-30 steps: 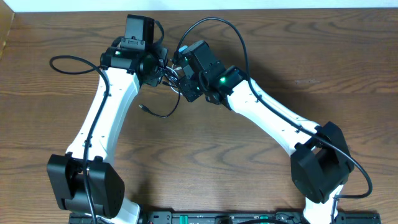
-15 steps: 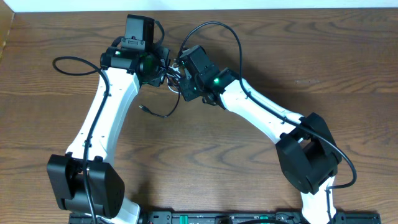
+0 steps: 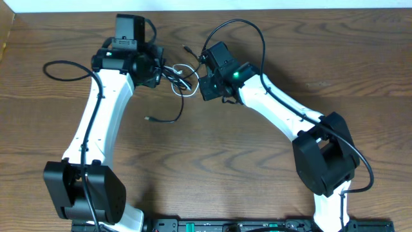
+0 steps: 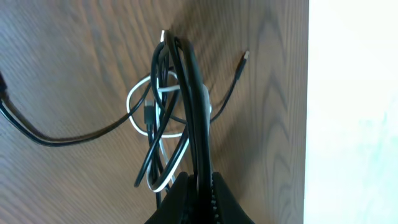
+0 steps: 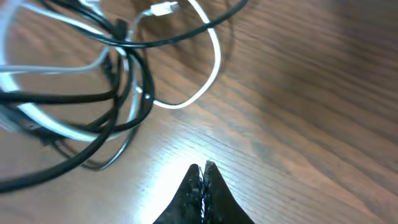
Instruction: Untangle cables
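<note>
The cables form a small tangle of black cords and a white one between my two grippers at the back of the table. My left gripper is shut on a bundle of black cords, and the tangle hangs out in front of it with white loops showing. One black end with a plug trails toward the front, another plug lies near the far edge. My right gripper is shut with nothing between its fingers, just right of the tangle, above bare wood.
Thick black arm wires loop at the left and over the right arm. The table's far edge runs close behind the tangle. Both arms' white links slant toward the front.
The right gripper closed and drew back to the right, off the tangle. The left arm shifted left with its cords, spreading the tangle so the white loops show.
</note>
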`<state>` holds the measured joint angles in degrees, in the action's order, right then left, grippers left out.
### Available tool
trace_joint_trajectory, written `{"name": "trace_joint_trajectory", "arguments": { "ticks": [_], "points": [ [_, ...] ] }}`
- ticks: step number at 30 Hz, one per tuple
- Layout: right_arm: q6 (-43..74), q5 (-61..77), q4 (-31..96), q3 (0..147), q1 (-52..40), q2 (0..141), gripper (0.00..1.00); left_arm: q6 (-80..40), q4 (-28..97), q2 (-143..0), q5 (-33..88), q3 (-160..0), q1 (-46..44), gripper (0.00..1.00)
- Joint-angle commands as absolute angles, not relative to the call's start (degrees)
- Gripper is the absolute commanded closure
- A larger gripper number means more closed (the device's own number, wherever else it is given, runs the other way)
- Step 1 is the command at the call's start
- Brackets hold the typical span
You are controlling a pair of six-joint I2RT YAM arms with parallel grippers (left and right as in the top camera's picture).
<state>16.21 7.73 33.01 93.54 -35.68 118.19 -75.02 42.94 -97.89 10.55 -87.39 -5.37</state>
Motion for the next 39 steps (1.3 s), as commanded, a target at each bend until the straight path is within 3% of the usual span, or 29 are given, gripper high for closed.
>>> {"name": "trace_joint_trajectory", "arguments": {
  "ticks": [1, 6, 8, 17, 24, 35, 39],
  "points": [
    [10.7, 14.6, 31.8, 94.0, -35.2, 113.7, 0.99, -75.3, 43.3, -98.1, 9.8, -88.2, -5.7, 0.92],
    [7.8, 19.9, 30.7, 94.0, -35.4, 112.9, 0.82, -75.3, 43.3, -98.1, 9.9, -88.2, -6.1, 0.92],
    [7.6, 20.5, 30.6, 94.0, -35.5, 113.3, 0.79, -75.3, 43.3, -98.1, 10.2, -88.2, -6.3, 0.92],
    [7.6, 21.8, 32.7, 94.0, -36.5, 114.8, 0.87, -75.3, 43.5, -98.1, 11.8, -88.2, -6.7, 0.93],
    [7.6, 21.5, 34.1, 93.9, -36.6, 114.9, 0.77, -75.4, 43.7, -98.1, 14.6, -88.2, -6.7, 0.92],
    [6.3, 21.3, 27.6, 93.9, -36.5, 115.3, 0.73, -75.3, 47.9, -98.1, 17.5, -88.2, -7.1, 0.93],
    [5.2, 20.0, 27.9, 93.9, -36.4, 115.3, 0.83, -75.3, 48.7, -98.1, 17.4, -88.2, -7.2, 0.92]
  ]
}}
